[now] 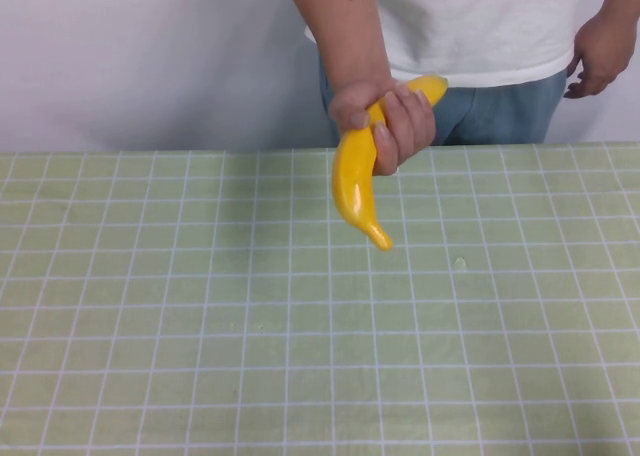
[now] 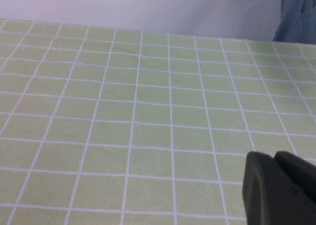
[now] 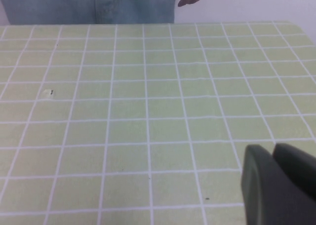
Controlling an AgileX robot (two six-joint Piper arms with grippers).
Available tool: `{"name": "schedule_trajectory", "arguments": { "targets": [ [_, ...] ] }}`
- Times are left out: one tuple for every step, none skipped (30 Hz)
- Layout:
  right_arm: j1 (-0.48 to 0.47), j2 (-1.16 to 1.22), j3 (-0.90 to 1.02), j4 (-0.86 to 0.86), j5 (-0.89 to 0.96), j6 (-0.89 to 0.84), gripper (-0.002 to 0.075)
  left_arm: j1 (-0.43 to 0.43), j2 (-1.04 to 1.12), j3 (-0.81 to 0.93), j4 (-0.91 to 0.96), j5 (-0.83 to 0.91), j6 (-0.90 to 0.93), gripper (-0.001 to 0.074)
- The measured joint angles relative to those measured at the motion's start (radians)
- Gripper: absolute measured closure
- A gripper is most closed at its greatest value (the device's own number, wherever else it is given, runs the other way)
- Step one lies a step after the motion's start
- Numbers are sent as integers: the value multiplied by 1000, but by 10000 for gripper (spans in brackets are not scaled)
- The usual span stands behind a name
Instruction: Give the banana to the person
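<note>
Only in high view: person (image 1: 470,31) grips banana (image 1: 358,181); left gripper (image 2: 279,188), right gripper (image 3: 276,183) apparently parked

Pale green tablecloth (image 1: 200,306) with white grid lines, plain white wall (image 1: 140,56) behind, light seemingly soft, even

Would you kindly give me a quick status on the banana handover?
Left gripper and right gripper low over green table, nothing held. Banana in person's hand, above table's far edge. Nothing in the way.
</note>
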Motion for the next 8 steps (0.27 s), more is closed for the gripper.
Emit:
{"name": "schedule_trajectory", "arguments": {
  "targets": [
    [0, 0, 0, 0, 0, 0, 734, 0, 0, 0, 0, 0, 0, 734],
    [0, 0, 0, 0, 0, 0, 734, 0, 0, 0, 0, 0, 0, 734],
    [0, 0, 0, 0, 0, 0, 734, 0, 0, 0, 0, 0, 0, 734],
    [0, 0, 0, 0, 0, 0, 734, 0, 0, 0, 0, 0, 0, 734],
    [0, 0, 0, 0, 0, 0, 734, 0, 0, 0, 0, 0, 0, 734],
    [0, 0, 0, -6, 0, 0, 734, 0, 0, 0, 0, 0, 0, 734],
    [0, 0, 0, -20, 0, 0, 734, 0, 0, 0, 0, 0, 0, 734],
    [0, 0, 0, -38, 0, 0, 734, 0, 0, 0, 0, 0, 0, 734]
  ]
}}
